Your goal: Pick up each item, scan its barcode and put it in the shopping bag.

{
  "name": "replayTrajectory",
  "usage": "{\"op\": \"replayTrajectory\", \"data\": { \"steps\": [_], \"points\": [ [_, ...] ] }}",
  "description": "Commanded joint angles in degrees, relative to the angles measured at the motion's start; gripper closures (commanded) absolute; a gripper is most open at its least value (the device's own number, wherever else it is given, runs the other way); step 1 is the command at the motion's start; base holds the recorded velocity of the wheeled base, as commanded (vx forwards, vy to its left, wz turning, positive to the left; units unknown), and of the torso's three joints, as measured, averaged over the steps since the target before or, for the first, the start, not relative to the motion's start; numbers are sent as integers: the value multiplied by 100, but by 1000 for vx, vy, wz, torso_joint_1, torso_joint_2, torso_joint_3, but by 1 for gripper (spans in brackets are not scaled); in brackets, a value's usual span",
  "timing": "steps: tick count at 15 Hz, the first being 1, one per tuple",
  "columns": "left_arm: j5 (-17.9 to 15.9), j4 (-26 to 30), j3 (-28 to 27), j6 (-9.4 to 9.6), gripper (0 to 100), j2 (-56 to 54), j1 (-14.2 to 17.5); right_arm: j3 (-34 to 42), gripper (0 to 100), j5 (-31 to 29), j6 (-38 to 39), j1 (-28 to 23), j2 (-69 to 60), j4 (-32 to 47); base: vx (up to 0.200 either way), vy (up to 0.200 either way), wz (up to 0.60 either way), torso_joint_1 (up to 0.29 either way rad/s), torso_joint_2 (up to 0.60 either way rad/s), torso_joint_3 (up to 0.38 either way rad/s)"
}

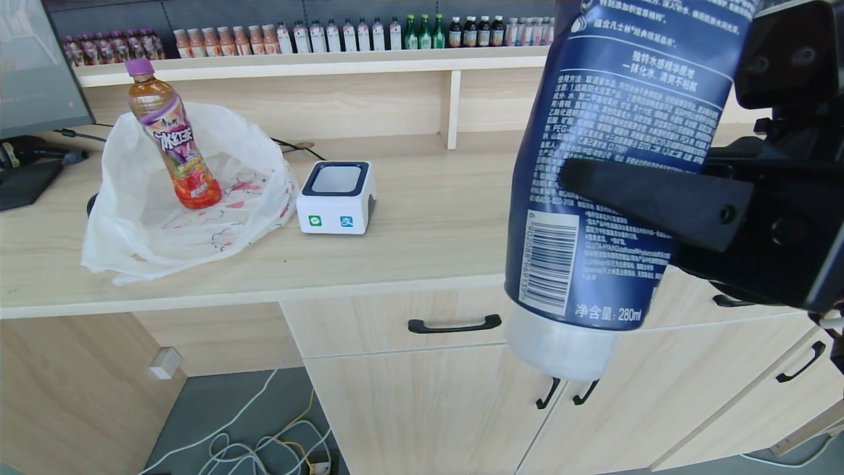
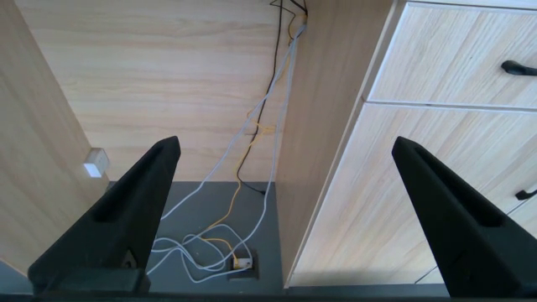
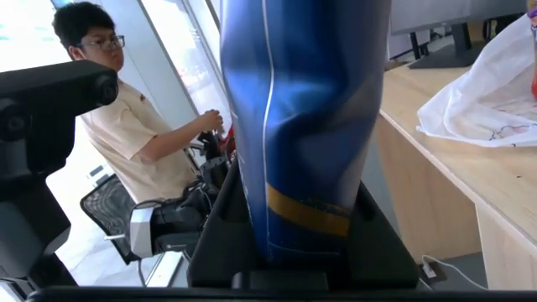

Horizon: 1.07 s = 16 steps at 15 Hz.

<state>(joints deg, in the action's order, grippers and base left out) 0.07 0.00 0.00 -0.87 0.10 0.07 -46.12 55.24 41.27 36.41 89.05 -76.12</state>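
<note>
A dark blue bottle with white print and a barcode hangs cap down, close to the head camera and in front of the counter's right part. My right gripper is shut on its middle, one black finger lying across the label. In the right wrist view the bottle stands between the pads of that gripper. A white shopping bag lies open on the counter's left, with a tea bottle upright in it. The white scanner box sits beside the bag. My left gripper is open, low beside the cabinet.
A monitor and black gear stand at the counter's far left. A shelf of drink bottles runs along the back. Drawers with black handles lie under the counter edge, and cables lie on the floor.
</note>
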Motion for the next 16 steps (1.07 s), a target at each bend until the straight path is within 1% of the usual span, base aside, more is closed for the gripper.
{"op": "replayTrajectory", "data": {
  "steps": [1,7,16],
  "points": [
    [1,0,0,-1,0,-1,1,-3,100,5,31,15,16,0,0,0,0,0,0,0],
    [1,0,0,-10,0,-1,1,68,100,5,259,-3,-46,-87,0,0,0,0,0,0],
    [1,0,0,-1,0,-1,1,164,100,-13,180,-3,24,-114,0,0,0,0,0,0]
  ]
}}
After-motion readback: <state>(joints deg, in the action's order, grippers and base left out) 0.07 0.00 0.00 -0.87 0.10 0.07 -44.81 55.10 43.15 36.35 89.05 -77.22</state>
